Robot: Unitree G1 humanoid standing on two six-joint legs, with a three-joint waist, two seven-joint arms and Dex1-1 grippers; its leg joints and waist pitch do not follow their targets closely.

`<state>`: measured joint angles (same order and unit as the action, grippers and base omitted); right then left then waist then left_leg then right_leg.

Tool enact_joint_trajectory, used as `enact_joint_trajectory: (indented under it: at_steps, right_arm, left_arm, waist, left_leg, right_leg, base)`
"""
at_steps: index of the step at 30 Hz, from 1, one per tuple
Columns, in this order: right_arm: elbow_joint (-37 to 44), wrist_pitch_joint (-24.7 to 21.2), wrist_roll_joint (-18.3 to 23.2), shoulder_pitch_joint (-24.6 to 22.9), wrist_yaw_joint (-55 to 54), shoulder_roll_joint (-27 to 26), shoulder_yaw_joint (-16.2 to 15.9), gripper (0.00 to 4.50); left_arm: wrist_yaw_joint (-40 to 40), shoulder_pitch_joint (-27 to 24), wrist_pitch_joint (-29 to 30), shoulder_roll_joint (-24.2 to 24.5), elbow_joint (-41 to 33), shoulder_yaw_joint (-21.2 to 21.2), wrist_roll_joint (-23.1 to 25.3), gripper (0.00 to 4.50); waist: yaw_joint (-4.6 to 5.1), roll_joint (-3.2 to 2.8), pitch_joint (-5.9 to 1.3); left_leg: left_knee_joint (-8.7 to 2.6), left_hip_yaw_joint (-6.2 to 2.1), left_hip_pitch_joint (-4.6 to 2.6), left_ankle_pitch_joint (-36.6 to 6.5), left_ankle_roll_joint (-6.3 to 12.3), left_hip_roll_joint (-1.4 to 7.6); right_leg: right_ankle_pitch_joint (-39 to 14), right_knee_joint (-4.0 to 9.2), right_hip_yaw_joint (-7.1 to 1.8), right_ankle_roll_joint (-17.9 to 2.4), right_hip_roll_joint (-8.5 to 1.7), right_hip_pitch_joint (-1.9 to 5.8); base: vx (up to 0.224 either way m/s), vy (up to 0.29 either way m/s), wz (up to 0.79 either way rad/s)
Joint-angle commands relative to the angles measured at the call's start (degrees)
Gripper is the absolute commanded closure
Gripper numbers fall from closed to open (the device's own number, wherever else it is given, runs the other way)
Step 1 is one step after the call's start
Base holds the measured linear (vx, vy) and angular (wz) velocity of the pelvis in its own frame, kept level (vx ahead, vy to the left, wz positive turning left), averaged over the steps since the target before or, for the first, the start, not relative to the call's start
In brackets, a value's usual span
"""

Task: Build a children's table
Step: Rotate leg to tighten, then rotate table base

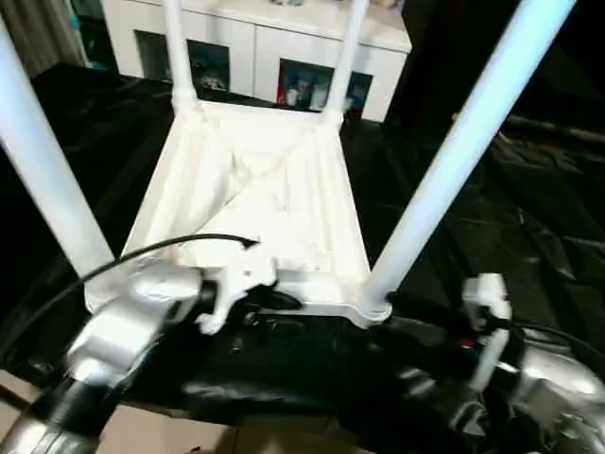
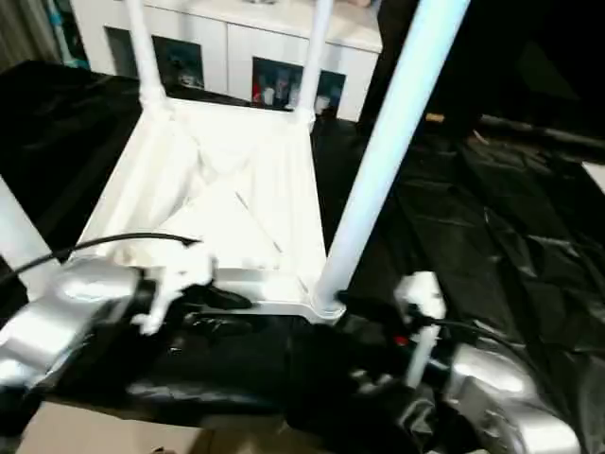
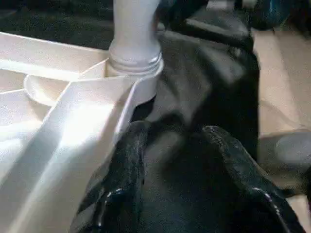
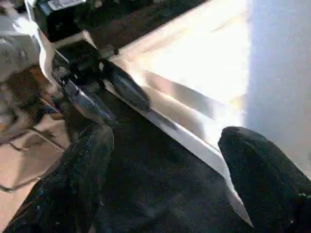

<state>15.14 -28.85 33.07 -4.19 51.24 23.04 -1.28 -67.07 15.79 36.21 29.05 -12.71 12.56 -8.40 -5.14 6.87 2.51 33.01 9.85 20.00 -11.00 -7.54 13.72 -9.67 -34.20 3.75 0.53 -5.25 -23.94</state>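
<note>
The children's table lies upside down on a black sheet, its ribbed X-braced underside (image 1: 255, 199) facing up. All four white legs stand in the corner sockets: near right (image 1: 454, 161), near left (image 1: 43, 170), far left (image 1: 177, 47), far right (image 1: 345, 52). My left gripper (image 3: 180, 145) is open just outside the near rim, one finger (image 3: 121, 184) against the rim beside the near right socket (image 3: 136, 68). My right gripper (image 4: 165, 160) is open too, beside the near right corner, with the rim (image 4: 184, 97) ahead of it and the left gripper (image 4: 112, 92) across from it.
A white cabinet with glass doors (image 1: 265, 43) stands behind the table. The crinkled black sheet (image 1: 529, 208) covers the work surface and drapes over its near edge. Tan floor (image 1: 161, 430) shows below my forearms. A black cable (image 1: 161, 248) arcs over my left wrist.
</note>
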Motion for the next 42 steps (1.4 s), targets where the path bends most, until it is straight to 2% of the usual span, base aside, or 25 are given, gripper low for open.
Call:
enact_joint_trajectory:
  at_steps: [1,2,3,4,7,8,9,10,13,15,18,20,21,22,23,24,27,28,31,32,33,34,35,37,42]
  right_arm:
    - [-1.9,-0.9,-0.2,1.5,-0.8,-0.6,-1.0,0.7]
    - [-2.3,-1.1,-0.1,1.9,-0.9,-1.1,-1.4,0.7]
    - [-2.6,-1.1,0.0,2.3,-0.9,-1.5,-1.8,0.7]
    - [-2.9,-0.9,-0.3,2.6,-1.1,-1.9,-2.3,0.7]
    - [-3.9,-0.2,-0.7,3.3,-1.7,-3.7,-3.5,0.7]
    - [-4.6,0.5,-1.2,3.6,-2.5,-4.9,-3.9,0.7]
    - [-4.8,0.9,-1.5,3.7,-2.7,-5.2,-4.0,0.7]
    - [-7.3,3.4,-3.4,4.8,-5.8,-8.3,-4.1,0.7]
    - [-10.8,6.2,-3.9,6.2,-9.4,-12.3,-2.7,0.7]
    - [-12.0,7.3,-4.1,6.6,-11.0,-13.5,-2.1,0.7]
    - [-13.9,9.1,-4.3,7.2,-14.2,-15.5,-0.4,0.7]
    - [-17.7,12.9,-5.9,9.2,-19.5,-17.8,3.1,0.7]
    - [-17.7,12.9,-5.9,9.2,-19.5,-17.8,3.1,0.7]
    - [-20.2,14.5,-7.0,10.8,-21.7,-18.2,4.3,0.7]
    - [-20.6,14.7,-7.2,11.1,-22.1,-18.3,4.4,0.7]
    - [-22.0,15.5,-7.8,12.0,-23.5,-18.4,5.0,0.7]
    - [-30.9,18.6,-10.3,18.0,-28.9,-17.6,7.1,0.7]
    - [-32.4,19.1,-10.2,19.2,-29.5,-17.6,7.5,0.7]
    - [-35.9,20.6,-10.6,22.0,-30.4,-17.5,8.3,0.7]
    - [-37.1,21.0,-10.7,23.0,-30.4,-17.4,8.5,0.7]
    - [-40.3,22.4,-11.3,25.6,-30.3,-17.0,8.9,0.7]
    - [-42.2,23.1,-11.7,27.1,-30.2,-16.8,9.2,0.7]
    - [-43.1,23.4,-11.8,27.7,-30.1,-16.6,9.3,0.7]
    - [-49.0,25.6,-12.3,31.4,-30.0,-15.4,10.0,0.7]
    - [-56.2,28.7,-12.9,34.7,-30.2,-13.3,11.2,0.7]
  left_arm:
    - [2.0,-2.2,3.6,1.1,-4.7,-1.3,-1.1,2.12]
    - [2.4,-3.3,4.6,1.5,-5.7,-1.7,-1.3,2.03]
    - [2.9,-4.3,5.4,1.9,-6.5,-2.2,-1.6,2.03]
    - [3.4,-5.6,5.8,2.1,-7.1,-2.9,-1.7,1.85]
    - [4.7,-9.2,6.2,3.2,-8.0,-4.8,-1.2,1.71]
    - [5.3,-10.3,6.2,3.2,-8.3,-5.4,-1.2,1.62]
    - [5.6,-10.6,6.2,3.1,-8.3,-5.6,-1.2,1.62]
    - [7.2,-11.8,6.5,3.2,-8.7,-6.2,-1.1,1.52]
    - [9.0,-12.4,7.3,3.0,-9.5,-6.5,-1.7,1.29]
    - [9.6,-12.6,7.7,2.8,-9.7,-6.6,-2.0,1.2]
    - [10.2,-13.4,7.6,2.4,-9.6,-7.0,-2.5,0.86]
    - [10.7,-14.7,7.2,2.5,-9.9,-7.6,-3.6,0.79]
    - [10.7,-14.7,7.2,2.5,-9.9,-7.6,-3.6,0.79]
    - [10.1,-15.8,7.3,3.1,-10.6,-8.3,-4.8,0.66]
    - [10.1,-16.0,7.4,3.1,-10.7,-8.4,-5.0,0.43]
    - [9.8,-16.5,7.6,3.4,-11.2,-8.8,-5.6,0.39]
    - [7.1,-20.1,8.1,6.2,-14.0,-10.6,-8.0,0.14]
    - [6.7,-21.0,8.0,6.8,-14.4,-11.0,-8.5,0.05]
    - [6.2,-22.8,8.0,7.7,-15.3,-11.9,-9.4,0.05]
    - [6.1,-23.6,7.8,8.1,-15.6,-12.3,-9.6,0.05]
    - [5.6,-25.4,7.8,9.2,-16.3,-13.5,-10.4,0.05]
    - [5.3,-26.4,7.6,9.9,-16.7,-14.2,-10.9,0.05]
    - [5.0,-26.9,7.5,10.2,-16.9,-14.6,-11.2,0.05]
    - [3.8,-29.4,7.2,11.7,-17.3,-17.7,-12.6,0.05]
    - [3.6,-29.8,5.6,12.6,-14.1,-24.2,-13.8,0.05]
  waist:
    - [-0.18,-0.88,-2.55]
    - [0.03,-0.82,-2.46]
    - [0.03,-0.74,-2.52]
    - [-0.15,-1.0,-2.53]
    - [-0.17,-1.04,-2.49]
    - [-0.22,-1.37,-2.51]
    - [-0.11,-1.25,-2.49]
    - [-0.14,-1.23,-2.58]
    - [0.0,-1.33,-2.51]
    - [0.16,-1.35,-2.55]
    - [0.08,-1.74,-2.55]
    - [0.28,-1.51,-2.62]
    - [0.22,-1.5,-2.68]
    - [0.32,-0.86,-2.67]
    - [0.32,-1.3,-2.65]
    - [0.4,-1.28,-2.71]
    - [0.62,-0.39,-2.62]
    - [0.82,-0.59,-2.51]
    - [0.8,-0.37,-2.5]
    - [0.83,-0.05,-2.47]
    - [0.71,-0.16,-2.47]
    - [0.9,0.29,-2.42]
    - [0.87,0.0,-2.44]
    - [1.27,0.19,-2.42]
    - [1.27,0.17,-2.48]
  left_leg:
    - [-4.38,0.61,0.16,-13.2,0.45,-0.21]
    - [-4.58,0.52,0.4,-13.9,0.28,-0.28]
    - [-4.51,0.52,0.38,-14.1,0.28,-0.33]
    - [-4.45,0.57,0.08,-14.4,0.28,-0.35]
    - [-4.51,0.52,0.07,-14.9,0.15,-0.4]
    - [-4.57,0.51,-0.01,-15.3,0.0,-0.37]
    - [-4.62,0.44,0.11,-15.5,-0.17,-0.36]
    - [-4.56,0.45,0.06,-15.9,-0.48,-0.39]
    - [-4.66,0.41,-0.19,-17.5,-1.02,-0.4]
    - [-4.7,0.32,-0.08,-17.8,-1.26,-0.45]
    - [-4.69,0.31,-0.14,-17.8,-1.51,-0.52]
    - [-4.66,0.35,0.07,-17.4,-1.64,-0.64]
    - [-4.65,0.33,-0.01,-17.4,-1.77,-0.66]
    - [-4.51,0.45,-0.04,-17.3,-1.6,-0.66]
    - [-4.58,0.39,-0.01,-17.0,-1.66,-0.71]
    - [-4.56,0.39,0.08,-16.7,-1.68,-0.73]
    - [-4.37,0.58,0.0,-16.5,-1.51,-0.84]
    - [-4.43,0.55,0.12,-17.2,-1.49,-0.91]
    - [-4.21,0.62,-0.14,-18.1,-1.31,-0.87]
    - [-4.17,0.65,-0.08,-18.1,-1.24,-0.91]
    - [-4.22,0.6,-0.05,-18.1,-1.29,-0.89]
    - [-4.23,0.53,0.04,-19.0,-1.32,-0.86]
    - [-4.13,0.45,-0.15,-19.5,-1.51,-0.8]
    - [-4.11,0.42,-0.04,-19.6,-1.56,-0.83]
    - [-3.95,0.59,-0.07,-18.0,-1.67,-0.84]
  right_leg:
    - [-16.4,3.49,-1.86,-7.6,-1.68,2.58]
    - [-16.5,3.47,-1.82,-7.4,-1.59,2.71]
    - [-16.9,3.48,-1.81,-7.2,-1.59,2.71]
    - [-17.5,3.66,-1.88,-6.8,-1.57,2.5]
    - [-17.7,3.8,-1.87,-6.4,-1.44,2.44]
    - [-17.2,3.79,-1.9,-6.6,-1.41,2.33]
    - [-17.2,3.72,-1.85,-6.7,-1.43,2.38]
    - [-17.7,3.75,-1.85,-6.6,-1.49,2.3]
    - [-19.0,3.9,-1.91,-6.5,-1.47,2.0]
    - [-19.0,3.8,-1.9,-6.4,-1.44,2.07]
    - [-18.0,3.71,-1.95,-6.3,-1.32,2.09]
    - [-18.0,3.61,-1.99,-6.0,-1.35,2.17]
    - [-18.3,3.6,-1.94,-6.0,-1.4,2.18]
    - [-18.3,3.65,-1.93,-5.6,-1.18,2.14]
    - [-18.1,3.44,-1.97,-5.6,-1.23,2.14]
    - [-17.8,3.41,-1.98,-5.6,-1.24,2.23]
    - [-19.3,3.37,-1.95,-5.2,-1.09,2.0]
    - [-20.5,3.45,-1.97,-4.9,-1.07,1.96]
    - [-22.2,3.55,-1.96,-4.2,-1.07,1.65]
    - [-22.7,3.68,-1.95,-3.9,-0.99,1.62]
    - [-23.1,3.72,-1.95,-3.7,-1.02,1.66]
    - [-24.4,3.82,-1.84,-3.4,-0.96,1.65]
    - [-24.5,3.57,-1.85,-3.7,-1.13,1.41]
    - [-23.9,3.55,-1.81,-4.0,-0.95,1.41]
    - [-18.9,2.92,-1.87,-5.6,-0.69,1.53]
  base:
    - [0.0,0.0,0.0]
    - [0.0,0.0,0.0]
    - [0.0,0.0,0.0]
    - [0.0,0.0,0.0]
    - [0.0,0.0,0.0]
    - [0.0,0.0,0.0]
    - [0.0,0.0,0.0]
    - [0.0,0.0,0.0]
    - [0.0,0.0,0.0]
    - [0.0,0.0,0.0]
    - [0.0,0.0,0.0]
    - [0.0,0.0,0.0]
    - [0.0,0.0,0.0]
    - [0.0,0.0,0.0]
    - [0.0,0.0,0.0]
    - [0.0,0.0,0.0]
    - [0.0,0.0,0.0]
    - [0.0,0.0,0.0]
    - [0.0,0.0,0.0]
    - [0.0,0.0,0.0]
    - [0.0,0.0,0.0]
    - [0.0,0.0,0.0]
    - [0.0,0.0,0.0]
    - [0.0,0.0,0.0]
    - [0.0,0.0,0.0]
